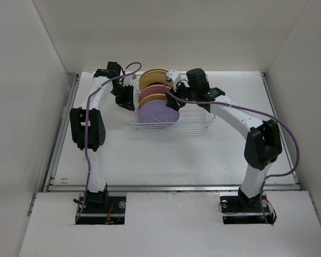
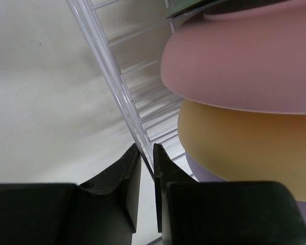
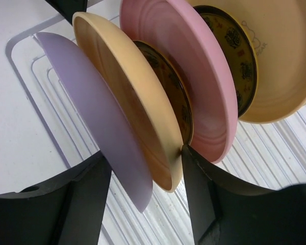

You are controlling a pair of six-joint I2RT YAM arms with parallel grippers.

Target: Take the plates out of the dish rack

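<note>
Top external view: plates (image 1: 152, 92) all racked

Your dish rack (image 1: 198, 121) sits far-centre on the bench (image 1: 176, 158), plates upright inside. Your left claw (image 2: 145, 148) pinches its clear left wall. Your right claw (image 3: 145, 153) gapes wide, fingers straddling the lavender plate (image 3: 92, 102) and yellow-orange plate (image 3: 122, 76), the two nearest in the row.

From where I stand, this is a robotics lab cell. Plain white wall panels (image 1: 32, 80) box in a white tabletop (image 1: 176, 160), and two white-and-black robot arms (image 1: 88, 128) (image 1: 257, 144) trailing purple cables (image 1: 290, 140) are bolted along its near edge.
</note>
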